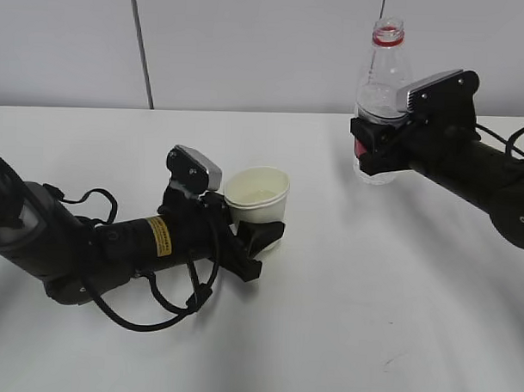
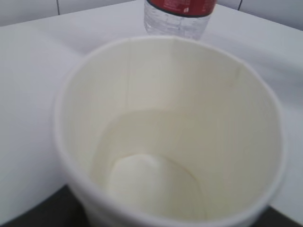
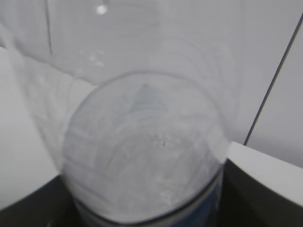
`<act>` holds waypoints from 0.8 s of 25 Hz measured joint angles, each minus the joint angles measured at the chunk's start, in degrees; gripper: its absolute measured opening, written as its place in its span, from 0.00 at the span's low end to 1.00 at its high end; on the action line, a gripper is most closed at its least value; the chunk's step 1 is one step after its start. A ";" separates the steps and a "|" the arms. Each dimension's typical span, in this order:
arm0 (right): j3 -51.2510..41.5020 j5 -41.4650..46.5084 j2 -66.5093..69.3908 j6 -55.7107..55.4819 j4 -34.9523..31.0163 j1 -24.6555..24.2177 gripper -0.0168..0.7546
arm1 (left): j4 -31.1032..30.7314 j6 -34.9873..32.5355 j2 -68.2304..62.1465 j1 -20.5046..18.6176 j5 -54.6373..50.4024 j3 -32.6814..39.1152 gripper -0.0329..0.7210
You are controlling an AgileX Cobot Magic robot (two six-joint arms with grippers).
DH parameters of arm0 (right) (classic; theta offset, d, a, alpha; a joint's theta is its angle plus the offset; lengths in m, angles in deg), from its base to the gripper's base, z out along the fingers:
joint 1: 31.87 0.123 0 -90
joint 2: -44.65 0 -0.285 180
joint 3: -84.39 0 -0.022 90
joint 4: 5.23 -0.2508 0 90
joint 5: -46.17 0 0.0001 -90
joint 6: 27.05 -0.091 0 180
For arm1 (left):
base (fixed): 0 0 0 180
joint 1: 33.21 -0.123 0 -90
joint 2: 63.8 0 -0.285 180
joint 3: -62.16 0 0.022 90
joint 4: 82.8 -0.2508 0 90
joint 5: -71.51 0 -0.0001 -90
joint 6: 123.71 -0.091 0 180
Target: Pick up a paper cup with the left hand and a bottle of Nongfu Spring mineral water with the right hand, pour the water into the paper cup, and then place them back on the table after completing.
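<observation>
Behind the bottle [image 3: 142, 151], jaws unseen.

Pale panelled wall [image 1: 250, 49] with dark vertical seams.

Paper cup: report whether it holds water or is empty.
It holds water. In the left wrist view the paper cup shows a shallow pool of clear water with a waterline low on the inner wall, far below the rim.

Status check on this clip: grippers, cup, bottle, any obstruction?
Left hand shut on paper cup, some water inside. Right hand shut on bottle, upright, uncapped. Table between them bare; nothing in the way.
</observation>
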 joint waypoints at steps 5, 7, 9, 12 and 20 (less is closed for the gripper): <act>0.00 0.21 0.00 -7.26 0.00 0.00 0.58 | 1.20 -0.65 -0.05 -2.60 0.00 0.00 0.55; 0.00 0.21 0.00 -9.37 0.00 0.00 0.58 | 1.38 -0.71 -0.05 -4.06 -0.07 -0.13 0.55; 0.00 -0.38 0.70 -11.27 -0.02 0.00 0.58 | 1.38 -0.85 -0.05 -5.62 -0.37 -0.44 0.55; 0.00 -0.68 2.64 -12.84 -0.12 0.00 0.58 | 1.34 -1.20 -0.05 -7.67 -2.21 -1.84 0.55; 0.00 -0.77 5.11 -13.45 -0.12 0.00 0.58 | 1.56 -3.01 -0.05 -12.34 -6.33 -5.81 0.55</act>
